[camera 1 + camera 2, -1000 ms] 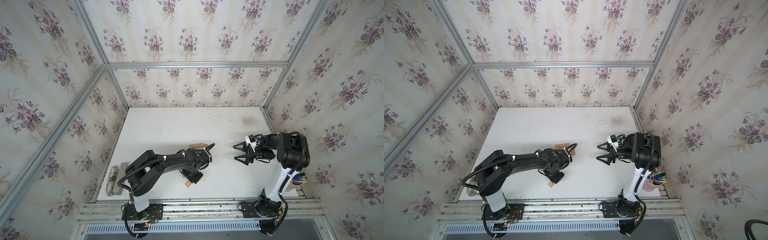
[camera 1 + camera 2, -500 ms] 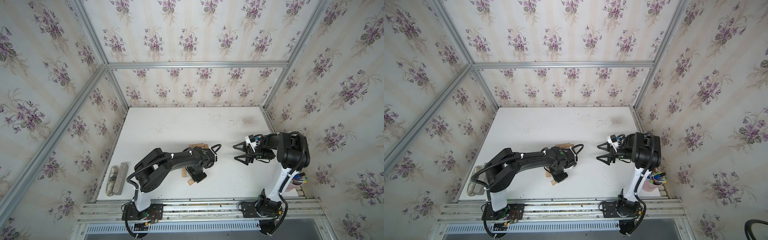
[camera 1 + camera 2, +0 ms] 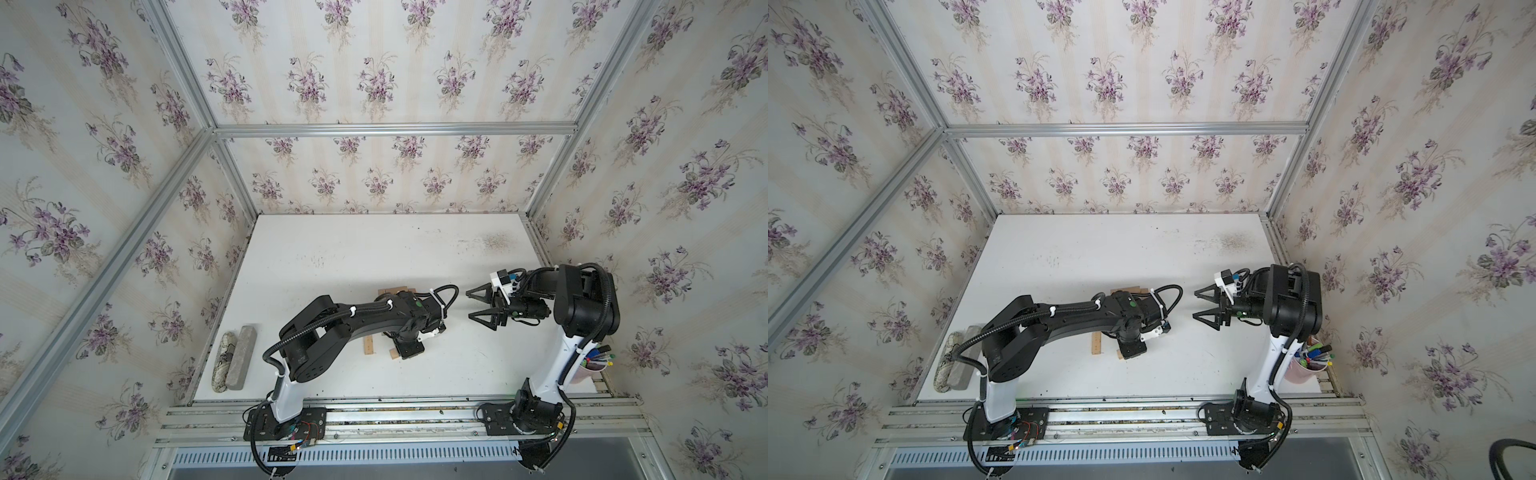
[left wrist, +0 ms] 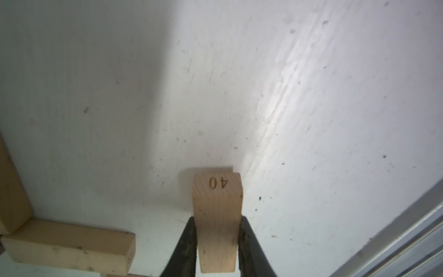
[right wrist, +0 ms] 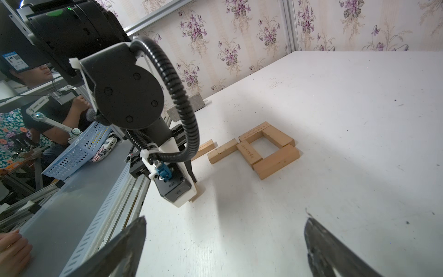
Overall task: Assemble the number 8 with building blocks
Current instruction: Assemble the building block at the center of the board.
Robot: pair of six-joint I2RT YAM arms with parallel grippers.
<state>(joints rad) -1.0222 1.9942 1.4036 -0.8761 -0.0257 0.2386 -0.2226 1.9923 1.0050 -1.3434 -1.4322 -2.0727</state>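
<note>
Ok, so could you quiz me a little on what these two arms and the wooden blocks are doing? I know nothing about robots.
1. True or false: the right gripper is holding something.
2. Which number is printed on the block clamped in the left gripper? A) 40 B) 17 C) 8
3. In the right wrist view, how many blocks make up the closed square lying on the table?

Key
1. False: its jaws stand open with nothing between them.
2. A
3. Four
</note>
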